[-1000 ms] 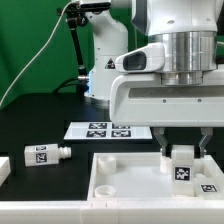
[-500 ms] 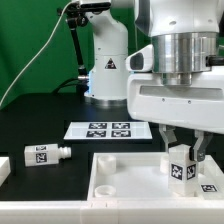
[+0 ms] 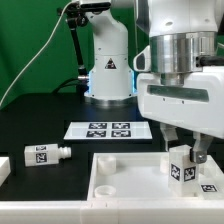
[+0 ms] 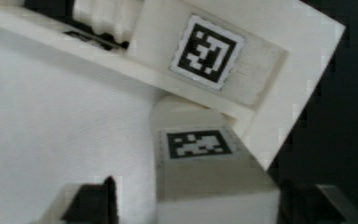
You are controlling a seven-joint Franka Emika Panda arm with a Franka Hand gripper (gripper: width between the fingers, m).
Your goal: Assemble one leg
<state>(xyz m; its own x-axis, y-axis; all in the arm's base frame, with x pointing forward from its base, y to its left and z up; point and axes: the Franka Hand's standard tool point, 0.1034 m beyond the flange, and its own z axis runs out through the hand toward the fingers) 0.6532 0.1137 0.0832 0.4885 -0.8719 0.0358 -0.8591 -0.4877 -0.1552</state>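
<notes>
My gripper (image 3: 183, 157) is shut on a white leg (image 3: 181, 165) with a square tag and holds it upright over the big white tray-like panel (image 3: 125, 178), near its right side in the exterior view. In the wrist view the leg (image 4: 208, 160) runs between my two dark fingers (image 4: 98, 200), with the panel's tagged rim (image 4: 208, 52) beyond it. Whether the leg's bottom touches the panel is hidden. A second leg (image 3: 41, 155) lies on its side on the black table at the exterior view's left.
The marker board (image 3: 109, 130) lies flat behind the panel. Another tagged white part (image 3: 209, 188) rests on the panel at the exterior view's right. A white piece (image 3: 4, 168) shows at the left edge. The arm's base (image 3: 108, 70) stands at the back.
My gripper and the held leg have stayed in place and the leg has turned a good way. The lying leg has not moved.
</notes>
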